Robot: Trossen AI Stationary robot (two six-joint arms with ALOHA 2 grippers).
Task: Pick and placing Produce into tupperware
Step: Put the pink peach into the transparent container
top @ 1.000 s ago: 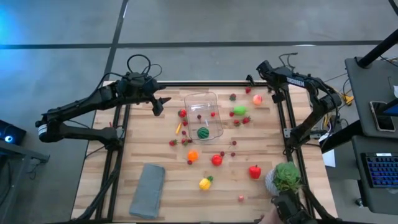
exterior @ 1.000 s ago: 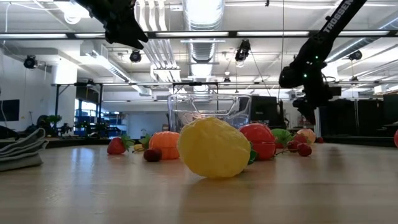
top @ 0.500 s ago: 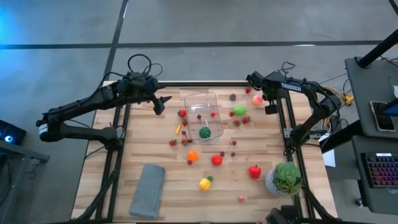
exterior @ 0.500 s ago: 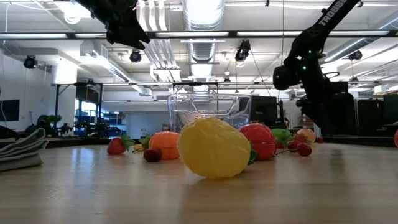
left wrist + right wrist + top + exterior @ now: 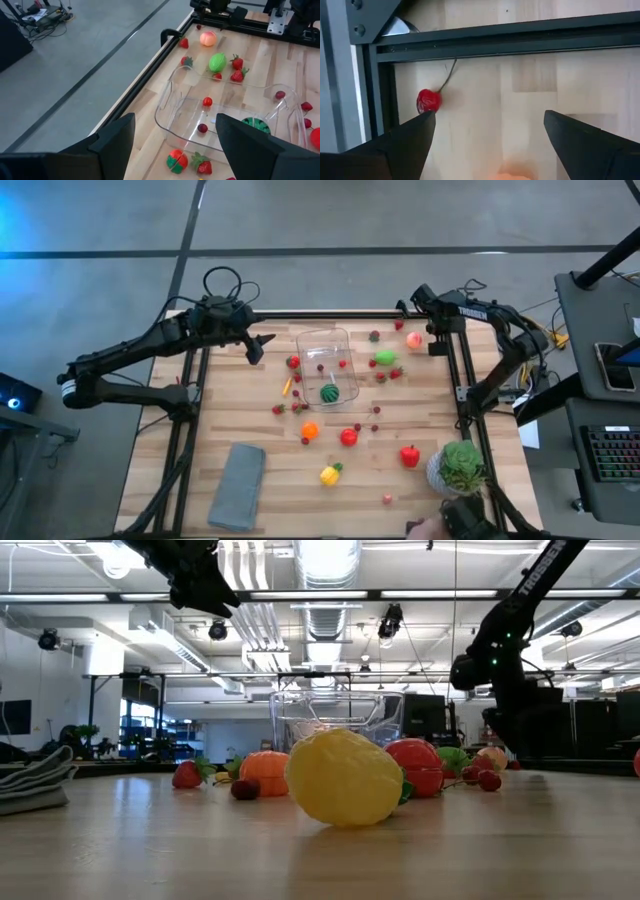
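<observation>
The clear tupperware (image 5: 327, 365) stands far of the table's middle. A round green striped piece (image 5: 327, 392) and small red berries (image 5: 207, 101) lie in it. More produce lies around it: a peach (image 5: 413, 339), a green piece (image 5: 385, 357), an orange one (image 5: 310, 430) and a yellow one (image 5: 329, 474). My left gripper (image 5: 256, 350) hangs open and empty above the table, left of the tupperware. My right gripper (image 5: 437, 338) points down, open, over the far right corner. A stemmed red cherry (image 5: 429, 101) and the peach's edge (image 5: 515, 176) lie below it.
A folded grey cloth (image 5: 237, 486) lies near the front left. A potted green plant (image 5: 458, 465) stands at the front right. A black frame rail (image 5: 520, 37) runs along the far edge, close to the cherry. Red pieces (image 5: 409, 456) and small berries dot the middle.
My right gripper has swung a little toward the table's left and back again over the far right corner. It has also rolled about its own axis. The produce and the tupperware have kept their places.
</observation>
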